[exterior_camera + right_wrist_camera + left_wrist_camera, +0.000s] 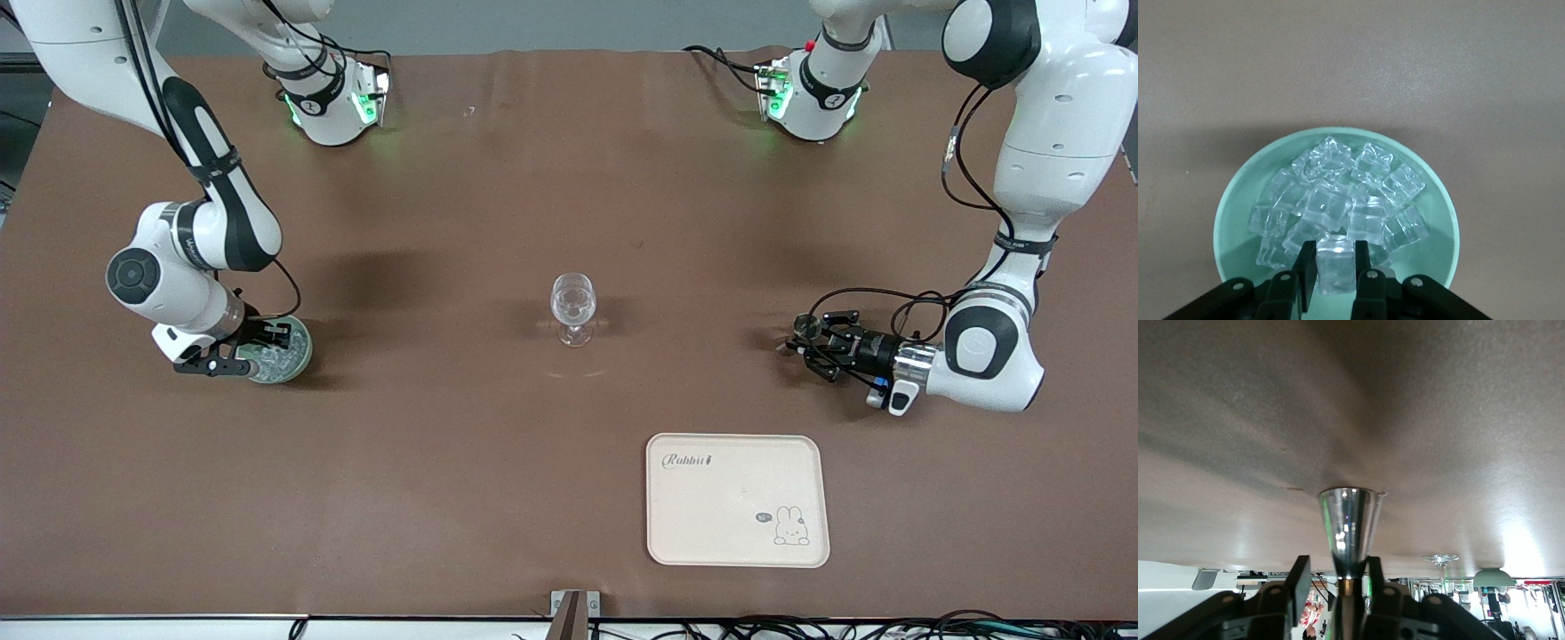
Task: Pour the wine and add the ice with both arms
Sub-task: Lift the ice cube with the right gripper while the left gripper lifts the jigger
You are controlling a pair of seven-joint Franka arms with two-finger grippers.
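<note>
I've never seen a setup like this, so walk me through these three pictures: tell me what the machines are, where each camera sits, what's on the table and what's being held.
Two white robot arms work at a brown table. One picture looks down from a high camera facing them; the other two come from cameras on each arm's wrist.

A wine glass stands mid-table, and a cream tray with a rabbit drawing lies nearer the camera.

The right gripper is down in a green bowl heaped with ice, its fingers either side of one cube.

The left gripper, toward the left arm's end of the table, has its fingers around the narrow part of a shiny metal cup. Only the right grip looks snug, though I can't confirm it's fully tight.
</note>
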